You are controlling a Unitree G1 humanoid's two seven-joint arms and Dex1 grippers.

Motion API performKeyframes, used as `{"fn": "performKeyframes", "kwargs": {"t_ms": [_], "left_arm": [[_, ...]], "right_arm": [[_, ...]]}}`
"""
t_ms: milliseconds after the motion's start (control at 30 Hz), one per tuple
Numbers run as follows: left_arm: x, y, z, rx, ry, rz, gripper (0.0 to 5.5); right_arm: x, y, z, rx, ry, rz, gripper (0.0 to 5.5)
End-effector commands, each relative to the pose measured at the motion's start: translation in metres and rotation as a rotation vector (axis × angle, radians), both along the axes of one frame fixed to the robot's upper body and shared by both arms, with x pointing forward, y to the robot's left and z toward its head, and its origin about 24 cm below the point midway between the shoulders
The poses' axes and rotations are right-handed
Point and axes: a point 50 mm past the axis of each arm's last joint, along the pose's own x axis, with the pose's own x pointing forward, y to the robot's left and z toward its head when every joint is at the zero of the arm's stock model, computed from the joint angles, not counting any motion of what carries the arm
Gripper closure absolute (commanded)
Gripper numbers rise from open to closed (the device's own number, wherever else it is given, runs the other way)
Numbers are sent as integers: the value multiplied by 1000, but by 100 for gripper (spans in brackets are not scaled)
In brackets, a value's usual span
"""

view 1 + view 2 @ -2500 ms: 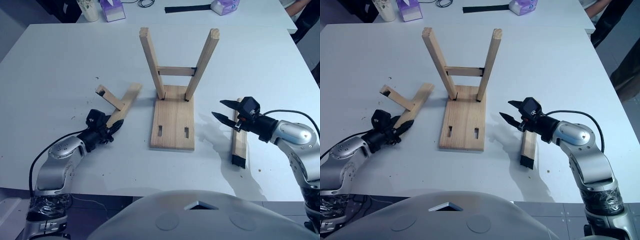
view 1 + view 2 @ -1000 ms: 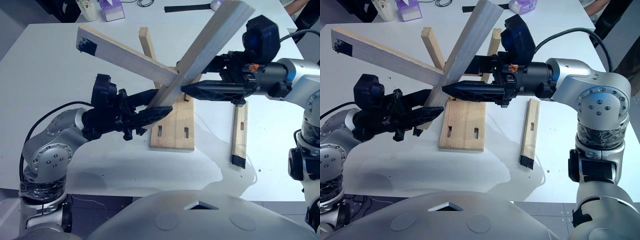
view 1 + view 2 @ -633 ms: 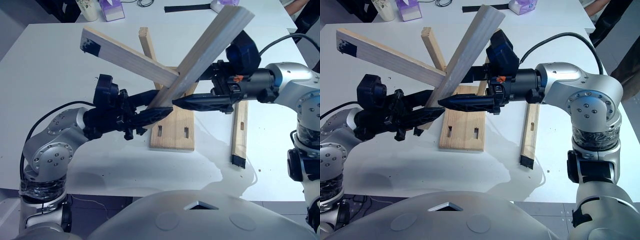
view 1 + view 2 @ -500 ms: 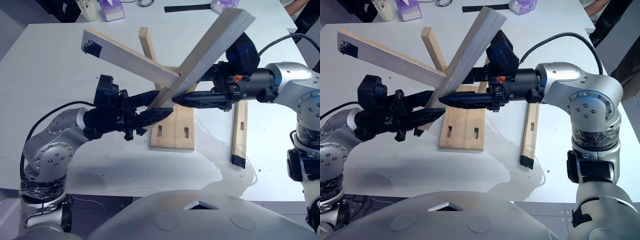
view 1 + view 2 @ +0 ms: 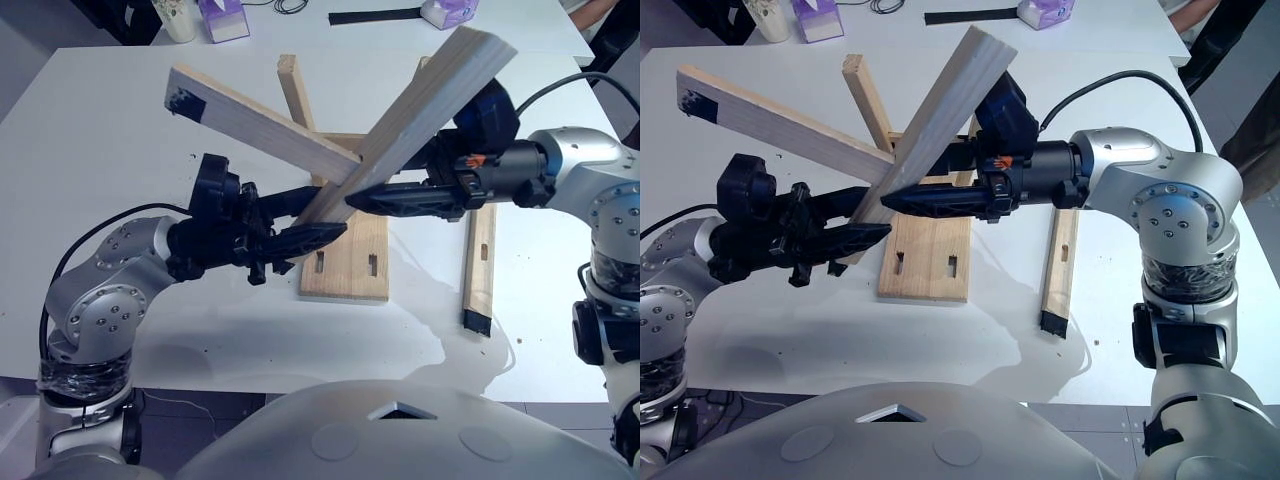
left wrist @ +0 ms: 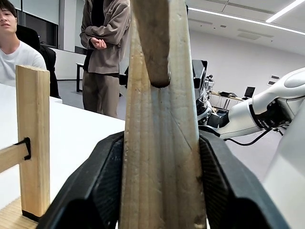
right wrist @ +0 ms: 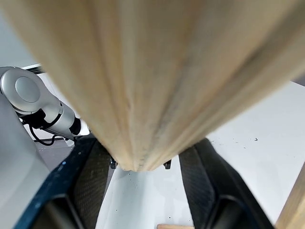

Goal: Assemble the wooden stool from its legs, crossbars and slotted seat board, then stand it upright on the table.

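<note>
A: Where is the leg (image 5: 420, 108)?
B: Up in the air over the desk (image 5: 110, 160), tilted; a crossbar (image 5: 260, 122) sticks out of it to your left.
A: And your jaws?
B: Your left jaws are closed on its low end; your right jaws squeeze it higher up.
A: The seat board (image 5: 345, 270)?
B: Flat on the desk below; a spare leg (image 5: 481, 260) lies near it.

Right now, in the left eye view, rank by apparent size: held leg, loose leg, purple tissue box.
1. held leg (raised nearer the camera, so true size unsure)
2. loose leg
3. purple tissue box, partly cut off
</note>
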Motion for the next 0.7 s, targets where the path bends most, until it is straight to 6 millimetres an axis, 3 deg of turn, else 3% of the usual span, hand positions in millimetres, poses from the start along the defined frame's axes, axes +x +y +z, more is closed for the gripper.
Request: {"fn": "performKeyframes", "kwargs": {"t_ms": [33, 200, 400, 567, 700], "left_arm": [[7, 4, -12, 83, 51, 47, 262], [16, 15, -21, 115, 60, 132, 186], [16, 46, -34, 162, 77, 262, 183], [12, 69, -38, 191, 84, 343, 183], [11, 73, -44, 195, 91, 380, 183]], "right_arm": [[2, 0, 9, 38, -51, -38, 348], [6, -4, 14, 48, -78, -81, 348], [11, -31, 20, -17, -142, -181, 348], [5, -58, -6, -240, -178, -217, 348], [-2, -67, -34, -379, -199, -187, 348]]}}
